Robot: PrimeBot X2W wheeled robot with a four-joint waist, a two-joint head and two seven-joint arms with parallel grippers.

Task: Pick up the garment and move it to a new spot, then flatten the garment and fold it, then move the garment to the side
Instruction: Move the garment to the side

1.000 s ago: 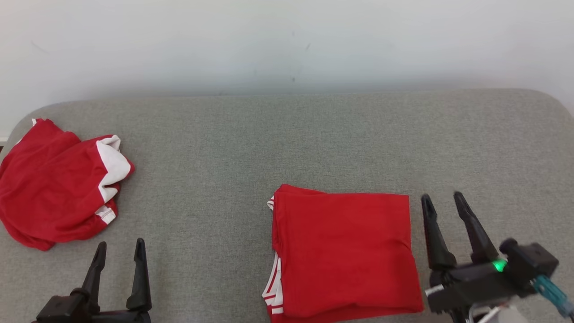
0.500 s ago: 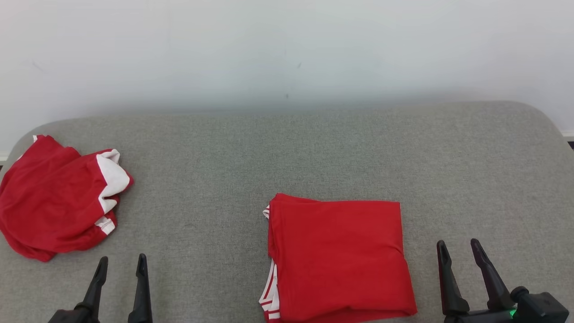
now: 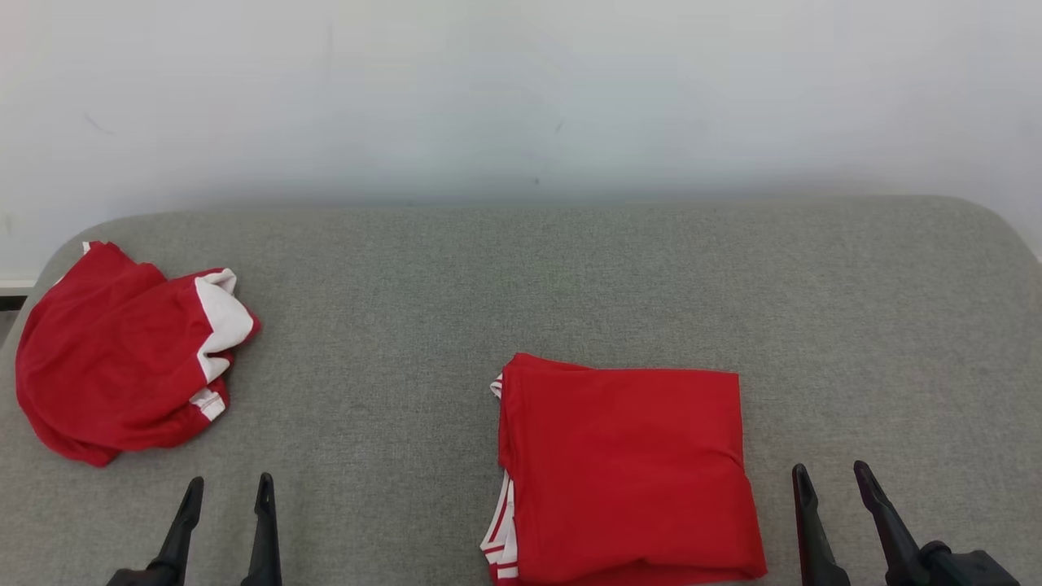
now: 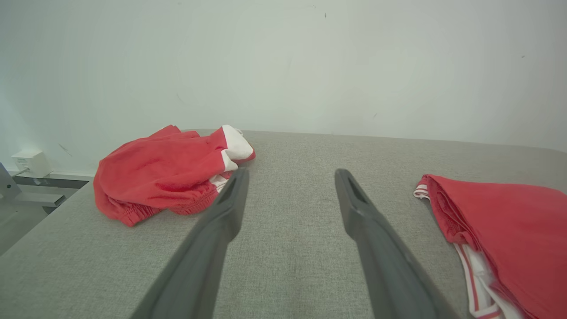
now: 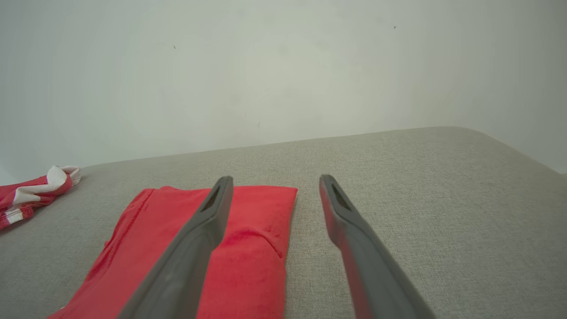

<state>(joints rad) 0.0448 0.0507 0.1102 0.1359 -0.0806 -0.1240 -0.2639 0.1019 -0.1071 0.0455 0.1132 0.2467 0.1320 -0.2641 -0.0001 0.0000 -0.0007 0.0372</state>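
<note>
The left hand (image 3: 229,482) hangs low at the near left of the grey fabric worktop (image 3: 570,277). Its two dark fingers are spread apart and hold nothing. The right hand (image 3: 830,469) is at the near right, its fingers likewise spread and empty. It is just beside the right edge of the folded red garment (image 3: 627,468) and apart from it. In the right wrist view this hand seems to hang above the surface rather than rest on it, though the angle makes that hard to judge.

The folded red garment lies flat near the front of the worktop, a little right of centre. It forms a neat rectangle, with white-and-red striped trim showing along its left edge. A crumpled red garment (image 3: 122,358) with a white panel is bunched in a heap at the far left. It lies close to the worktop's rounded corner and well apart from the folded one. A plain pale wall (image 3: 521,98) rises behind the worktop.
</note>
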